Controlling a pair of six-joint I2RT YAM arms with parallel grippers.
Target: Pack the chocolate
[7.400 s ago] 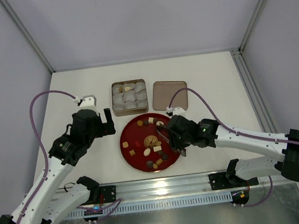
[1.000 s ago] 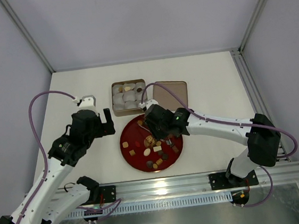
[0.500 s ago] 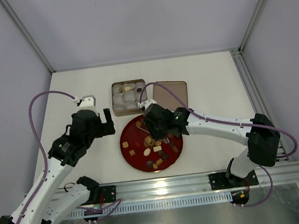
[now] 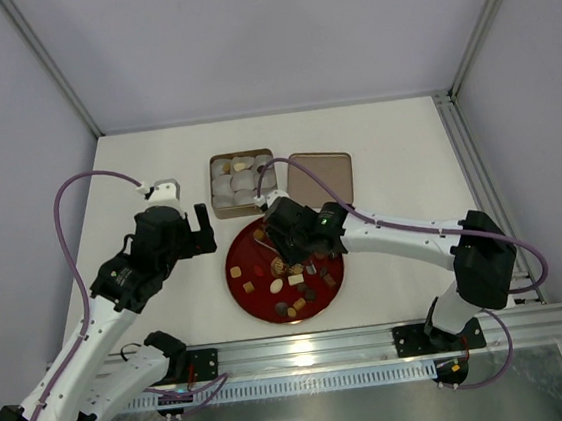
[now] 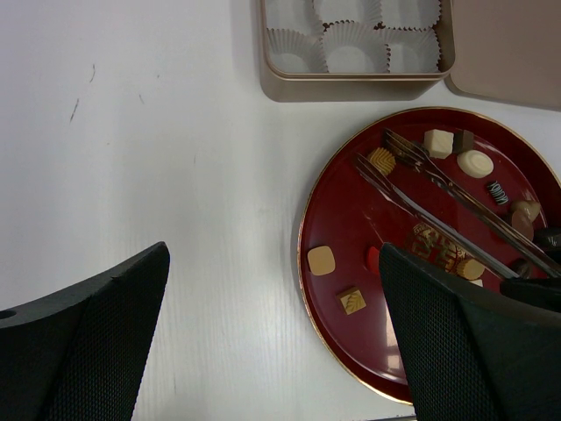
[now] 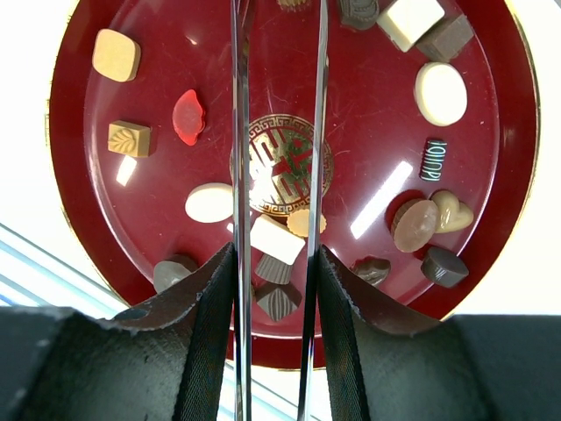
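Note:
The chocolate is several small brown, tan, cream and red pieces (image 6: 440,93) scattered on a red plate (image 4: 234,276), which also shows in the left wrist view (image 5: 337,210) and the right wrist view (image 6: 79,53). My right gripper (image 6: 276,351) is shut on metal tweezers (image 6: 238,132) above the plate (image 4: 290,242). The tweezer prongs (image 5: 412,197) stand apart and point to the plate's far left, their tips either side of a tan ridged piece (image 5: 380,160). My left gripper (image 5: 272,351) is open and empty, over the table by the plate's left rim (image 4: 195,238).
A square gold tin (image 4: 243,182) lined with white paper cups (image 5: 351,54) stands behind the plate, with a few pieces in its far row. Its lid (image 4: 320,178) lies to its right. A metal rail (image 4: 306,354) runs along the near edge.
My right arm has swung from the plate's right side to over its middle, and the tweezers have crept toward the far left of the plate. The left arm has not moved.

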